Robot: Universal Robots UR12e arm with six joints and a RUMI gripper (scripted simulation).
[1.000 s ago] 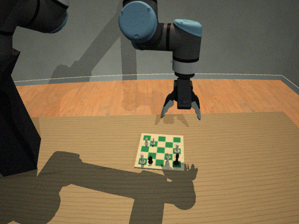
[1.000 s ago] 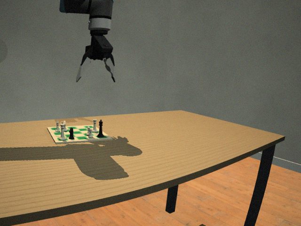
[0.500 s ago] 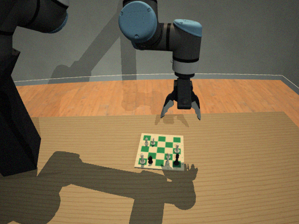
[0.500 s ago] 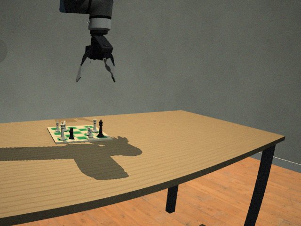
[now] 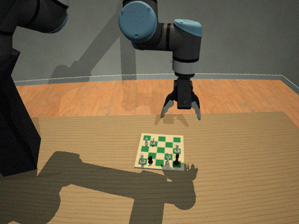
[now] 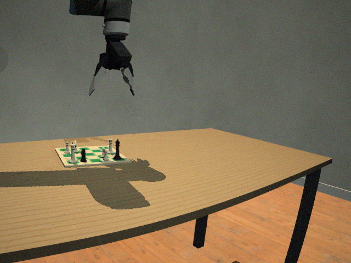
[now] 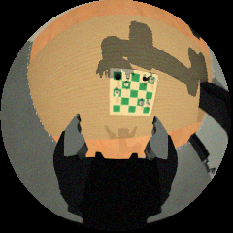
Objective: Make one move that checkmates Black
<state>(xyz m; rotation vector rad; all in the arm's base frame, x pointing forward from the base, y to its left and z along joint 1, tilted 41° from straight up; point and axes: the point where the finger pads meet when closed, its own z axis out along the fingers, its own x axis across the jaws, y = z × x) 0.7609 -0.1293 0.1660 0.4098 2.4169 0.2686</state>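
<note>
Gripper spread wide and empty, high above the table.

The gripper (image 5: 180, 115) hangs with its jaws fully apart, touching nothing. In the top view the chessboard (image 5: 179, 145) lies on the wooden table (image 5: 241, 168) well below it, toward 6 o'clock. In the wrist view the board sits at 12 o'clock between the fingers. White pieces and two black ones stand upright on it.

Room as I see it: plain grey walls (image 6: 226, 70); orange wood-plank floor (image 6: 255, 226), lower right of the exterior view; pale skirting (image 5: 96, 78); light wooden table (image 6: 212, 170) on dark legs (image 6: 304, 215); hard light casting sharp shadows.
</note>
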